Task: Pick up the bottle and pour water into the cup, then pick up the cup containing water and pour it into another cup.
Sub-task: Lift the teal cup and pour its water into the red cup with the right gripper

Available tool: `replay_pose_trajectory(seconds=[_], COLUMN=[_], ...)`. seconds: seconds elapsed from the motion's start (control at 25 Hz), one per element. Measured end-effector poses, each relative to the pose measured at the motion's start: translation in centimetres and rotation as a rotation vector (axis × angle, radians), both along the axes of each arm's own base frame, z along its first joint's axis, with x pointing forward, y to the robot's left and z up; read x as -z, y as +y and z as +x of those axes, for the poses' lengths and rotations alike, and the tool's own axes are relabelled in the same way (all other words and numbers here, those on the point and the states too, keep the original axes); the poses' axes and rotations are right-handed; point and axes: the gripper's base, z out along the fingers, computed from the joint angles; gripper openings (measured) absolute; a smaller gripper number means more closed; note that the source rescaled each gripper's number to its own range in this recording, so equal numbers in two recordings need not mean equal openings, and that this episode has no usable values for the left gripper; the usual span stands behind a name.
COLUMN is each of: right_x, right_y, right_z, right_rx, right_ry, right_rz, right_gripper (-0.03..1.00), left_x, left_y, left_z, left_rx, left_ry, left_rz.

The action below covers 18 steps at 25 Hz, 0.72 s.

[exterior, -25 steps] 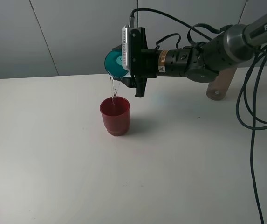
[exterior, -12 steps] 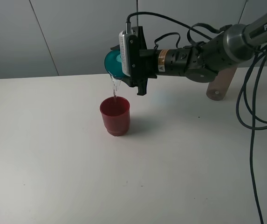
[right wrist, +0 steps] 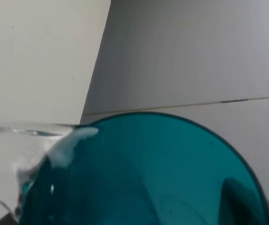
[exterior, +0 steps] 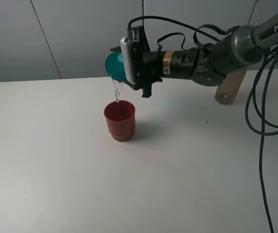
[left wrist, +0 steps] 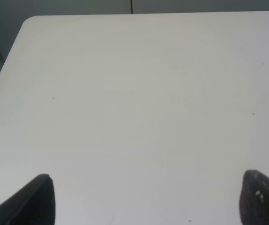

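Note:
The teal cup (exterior: 113, 65) is tipped on its side in the air above the dark red cup (exterior: 120, 120), with my right gripper (exterior: 128, 69) shut on it. A thin stream of water (exterior: 116, 92) falls from the teal cup's rim into the red cup, which stands upright on the white table (exterior: 56, 160). In the right wrist view the teal cup (right wrist: 148, 178) fills the lower half, and water (right wrist: 28, 132) runs off its rim. My left gripper (left wrist: 148, 206) hangs open over bare table, only its two dark fingertips (left wrist: 38, 199) showing. The bottle stands at the back right, behind my right arm.
The brown bottle stands at the back right, behind the right arm. Black cables (exterior: 262, 126) hang down along the table's right side. A grey panelled wall (exterior: 56, 34) runs behind the table's far edge.
The right wrist has rolled a little further, tipping the teal cup more and shifting it slightly left. Water keeps falling into the red cup.

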Motion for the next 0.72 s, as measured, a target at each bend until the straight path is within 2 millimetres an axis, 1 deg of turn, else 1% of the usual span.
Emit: replay_pose_trajectory(seconds=[0.48,0.72], right_x=[-0.19,-0.21], right_y=[0.19,0.97], right_z=[-0.14,-0.65], right_rx=[-0.056,-0.098], right_ry=[-0.147,-0.222], right_rz=[-0.062,-0.101], right_gripper=[0.12,0.12], left_x=[0.0,0.0], left_y=[0.0,0.0], left_z=[0.0,0.0], left_rx=[0.0,0.0], left_ry=[0.0,0.0], left_rz=[0.0,0.0])
